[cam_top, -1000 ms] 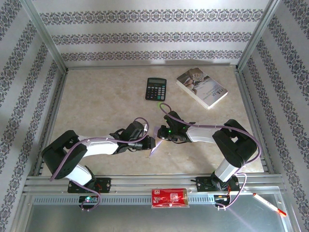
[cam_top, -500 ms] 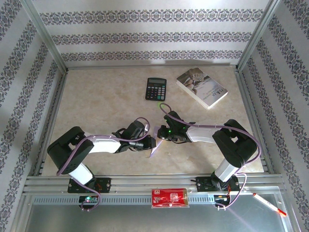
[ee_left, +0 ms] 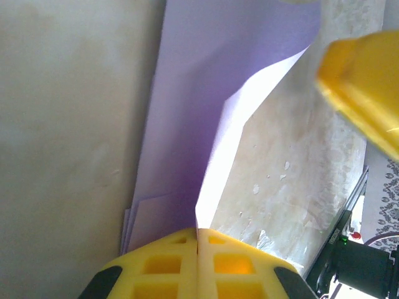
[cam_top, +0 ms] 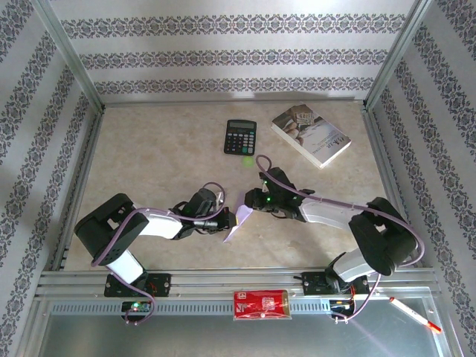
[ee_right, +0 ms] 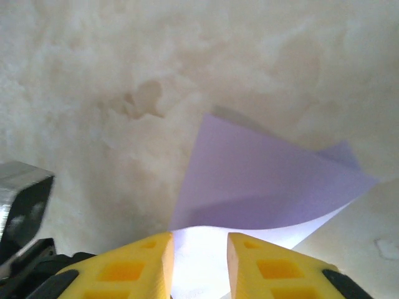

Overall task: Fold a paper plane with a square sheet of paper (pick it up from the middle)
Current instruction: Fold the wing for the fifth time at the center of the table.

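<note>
Arms stretched low inward; left tool [ee_left: 197,237] pinches the lilac paper [ee_left: 193,87], right tool [ee_right: 199,243] narrowly parted.

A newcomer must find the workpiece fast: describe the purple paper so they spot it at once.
On the beige marbled table, look near the front edge, between the two arms. The partly folded lilac paper stands there, pinched in the left pincer. It is the one thin pale purple sheet, unlike the black calculator and white-covered book further back.
</note>
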Robot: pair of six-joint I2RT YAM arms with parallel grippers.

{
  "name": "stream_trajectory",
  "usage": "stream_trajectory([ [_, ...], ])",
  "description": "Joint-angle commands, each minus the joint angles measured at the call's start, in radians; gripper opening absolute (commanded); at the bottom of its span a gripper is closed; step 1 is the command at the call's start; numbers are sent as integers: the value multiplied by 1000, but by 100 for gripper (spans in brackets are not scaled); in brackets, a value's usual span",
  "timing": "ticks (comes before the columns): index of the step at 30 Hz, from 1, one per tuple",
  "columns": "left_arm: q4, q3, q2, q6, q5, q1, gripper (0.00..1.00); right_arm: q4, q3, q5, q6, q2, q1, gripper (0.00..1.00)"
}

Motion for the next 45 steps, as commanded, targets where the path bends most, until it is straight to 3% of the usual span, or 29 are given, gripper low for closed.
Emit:
stream_trajectory([
  [1, 130, -27, -16, -35, 18, 9, 0, 31, -3, -34, -85, -14, -25, 31],
  [19, 67, -30, 3, 15, 80, 7, 0, -309, 352, -218, -297, 333, -86, 32],
  [45, 118, -54, -21, -26, 56, 14, 0, -402, 347, -168, -328, 383, -115, 28],
])
